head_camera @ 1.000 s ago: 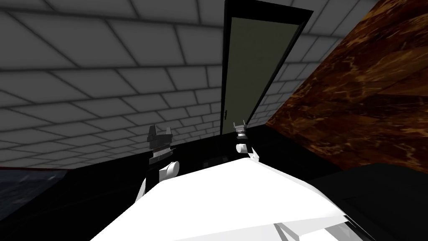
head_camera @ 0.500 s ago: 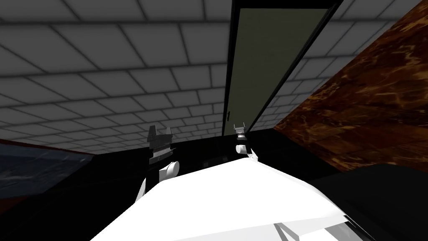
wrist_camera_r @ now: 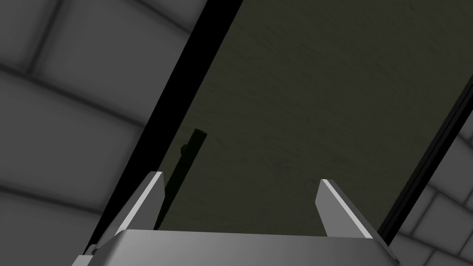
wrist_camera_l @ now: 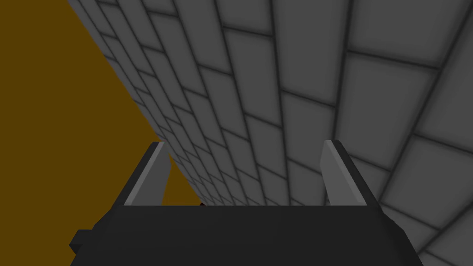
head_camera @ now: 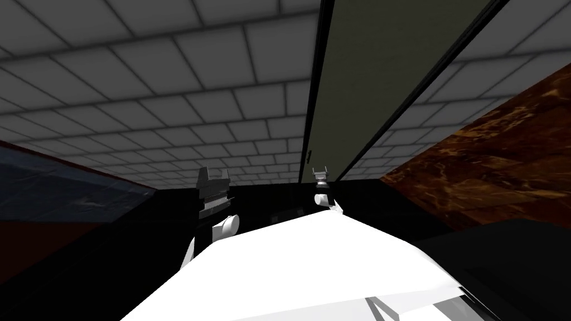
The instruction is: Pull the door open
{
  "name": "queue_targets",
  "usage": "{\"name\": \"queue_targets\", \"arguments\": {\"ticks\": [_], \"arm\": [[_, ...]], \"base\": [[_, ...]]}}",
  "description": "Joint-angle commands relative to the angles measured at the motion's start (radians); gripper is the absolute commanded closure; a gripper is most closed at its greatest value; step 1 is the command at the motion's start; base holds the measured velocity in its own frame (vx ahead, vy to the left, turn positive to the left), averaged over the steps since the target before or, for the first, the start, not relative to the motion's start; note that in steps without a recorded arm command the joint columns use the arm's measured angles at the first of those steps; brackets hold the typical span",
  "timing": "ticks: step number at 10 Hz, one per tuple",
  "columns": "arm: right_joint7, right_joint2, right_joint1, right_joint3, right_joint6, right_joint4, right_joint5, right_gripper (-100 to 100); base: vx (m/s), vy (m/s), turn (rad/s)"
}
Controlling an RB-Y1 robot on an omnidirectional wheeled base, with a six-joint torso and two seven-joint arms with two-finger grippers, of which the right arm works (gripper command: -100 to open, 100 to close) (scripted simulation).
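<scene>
Two grippers raised before olive door (head_camera: 379,67), shut in grey tiled wall (head_camera: 167,83). Right gripper (wrist_camera_r: 240,180) aimed at door, jaws spread, nothing held. Dark bar handle (wrist_camera_r: 187,159) seen just beside one jaw, at door's edge. Left gripper (wrist_camera_l: 245,148) alongside, jaws likewise released. Step judged: approach. Next: handle to be centred between jaws, clenched, pulled.

Door (head_camera: 385,67) – dull olive slab, stood upright in black frame (head_camera: 317,83); dark bar handle (wrist_camera_r: 185,168) ran along one edge.
</scene>
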Motion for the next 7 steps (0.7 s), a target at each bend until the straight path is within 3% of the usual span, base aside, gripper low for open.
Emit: {"name": "queue_targets", "arguments": {"ticks": [1, 6, 7], "arm": [[-0.028, 0.001, -0.008, -0.001, -0.015, 0.039, -0.013, -100], [-0.1, 0.004, -0.031, -0.009, -0.043, 0.141, -0.051, -100], [-0.128, 0.005, -0.041, -0.012, -0.055, 0.18, -0.067, -100]], "base": [[0.046, -0.082, 0.186], [0.043, -0.098, 0.164], [0.06, -0.129, 0.272]]}}
